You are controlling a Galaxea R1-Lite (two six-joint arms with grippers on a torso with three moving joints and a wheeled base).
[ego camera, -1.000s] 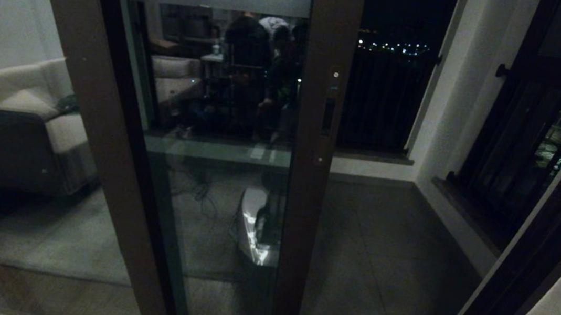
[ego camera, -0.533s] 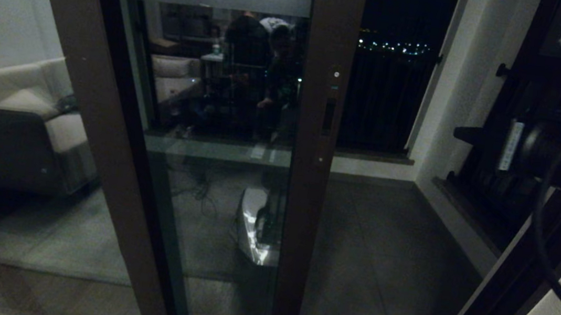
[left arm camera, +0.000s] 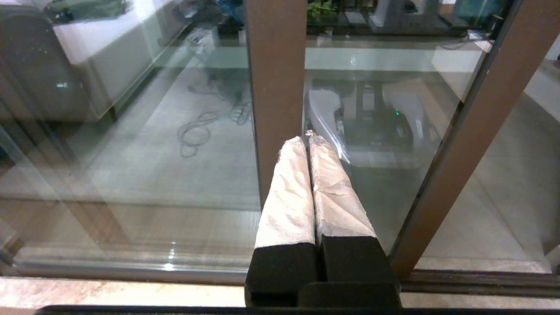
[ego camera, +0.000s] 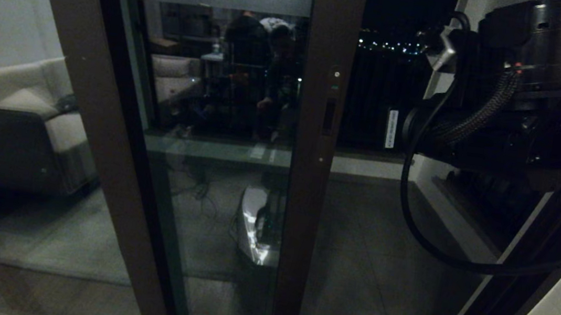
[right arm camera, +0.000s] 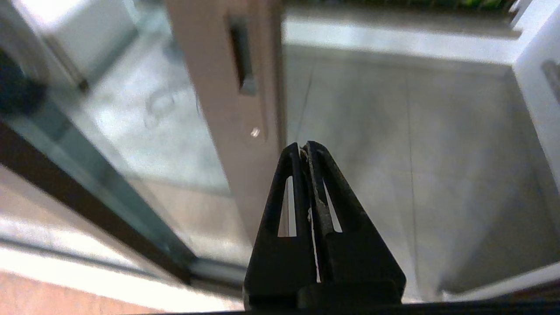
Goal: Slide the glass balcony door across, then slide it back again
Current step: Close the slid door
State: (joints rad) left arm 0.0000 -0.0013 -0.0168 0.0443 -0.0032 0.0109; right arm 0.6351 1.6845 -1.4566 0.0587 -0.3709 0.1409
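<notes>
Glass balcony door part-way across the opening, pull slot in its right stile. Right gripper, fingers together, near the slot; left gripper, fingers together, low before the glass.

The head view is dim and murky, the door glass mirroring a lit room, city lights pricking the blackness beyond. Both wrist views are bright; the right one is smeared with blur.

right end effector raised, closed | left end effector closed
</notes>
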